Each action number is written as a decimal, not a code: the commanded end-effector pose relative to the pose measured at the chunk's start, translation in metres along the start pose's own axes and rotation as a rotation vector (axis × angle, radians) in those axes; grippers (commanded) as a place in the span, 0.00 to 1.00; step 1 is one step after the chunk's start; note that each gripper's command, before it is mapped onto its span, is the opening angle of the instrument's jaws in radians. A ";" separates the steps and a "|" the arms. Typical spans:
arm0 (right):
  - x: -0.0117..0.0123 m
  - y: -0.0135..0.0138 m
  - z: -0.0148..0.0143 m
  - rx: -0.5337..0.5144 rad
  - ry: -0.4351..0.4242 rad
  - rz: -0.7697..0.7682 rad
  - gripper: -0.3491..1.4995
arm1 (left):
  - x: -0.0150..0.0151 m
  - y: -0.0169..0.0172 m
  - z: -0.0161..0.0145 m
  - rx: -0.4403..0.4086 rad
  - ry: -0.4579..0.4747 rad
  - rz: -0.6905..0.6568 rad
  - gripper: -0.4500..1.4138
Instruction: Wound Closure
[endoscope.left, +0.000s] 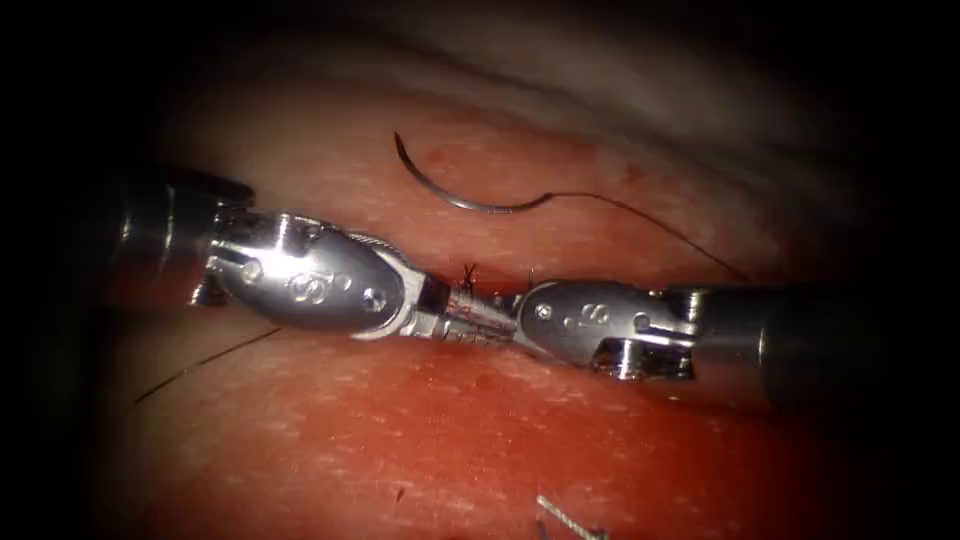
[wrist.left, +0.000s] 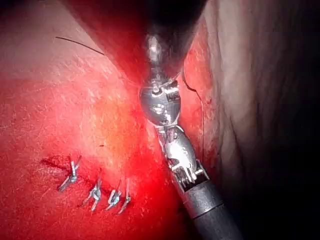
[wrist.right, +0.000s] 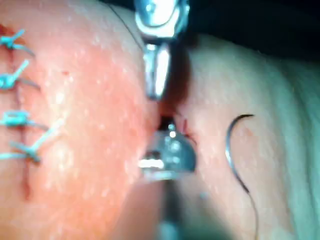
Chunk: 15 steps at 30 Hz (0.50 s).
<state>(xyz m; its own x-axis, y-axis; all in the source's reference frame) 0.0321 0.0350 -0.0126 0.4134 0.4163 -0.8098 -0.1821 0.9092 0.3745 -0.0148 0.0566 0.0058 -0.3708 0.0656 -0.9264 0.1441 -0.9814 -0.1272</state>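
A: Endoscope view, go. Where was the needle (endoscope.left: 455, 195)?

B: It lay loose on the tissue (endoscope.left: 420, 430), on the far side of the cut (endoscope.left: 500, 290), toward the top of that view. It wasn't in the tissue and nothing held it. The thread (endoscope.left: 640, 212) ran from its blunt end off to the right. The right wrist view had the needle (wrist.right: 231, 150) lying flat too.

A: Pincers?

B: The left pincer (endoscope.left: 465, 315) and right pincer (endoscope.left: 515, 320) met tip to tip right over the cut, with short thread ends (endoscope.left: 470, 272) sticking up just beside them. I couldn't tell whether either was open or closed, or whether either held anything. The tips overlapped.

A: Anything else?

B: One strand (endoscope.left: 205, 362) lay on the near side, under the left shaft. Old stitches (wrist.left: 95, 192) sat in a row, well away from the tools.

A: Advice for this spot?

B: My guess is the work was at the thread ends on the cut. The tips were crowded, so I'd keep moves small and keep both tips in sight. I'd make sure any grip caught thread only, not the tissue edge. I'd also watch the slack, since a hard tug could drag the loose needle.
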 end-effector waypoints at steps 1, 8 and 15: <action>0.0006 0.0001 0.0001 -0.030 0.008 0.014 0.75 | -0.0004 0.0003 0.0005 -0.004 0.002 0.006 0.05; 0.0040 -0.0006 -0.0047 -0.123 0.050 0.095 0.98 | -0.0007 0.0017 -0.0024 0.002 -0.006 0.012 0.05; 0.0046 0.0000 -0.0127 -0.152 0.082 0.124 0.99 | -0.0014 0.0056 -0.0056 -0.001 -0.014 0.028 0.05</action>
<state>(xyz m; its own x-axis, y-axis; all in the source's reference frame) 0.0219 0.0371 -0.0227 0.3030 0.5205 -0.7983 -0.3669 0.8368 0.4063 -0.0075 0.0523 0.0039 -0.3828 0.0318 -0.9233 0.1540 -0.9832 -0.0977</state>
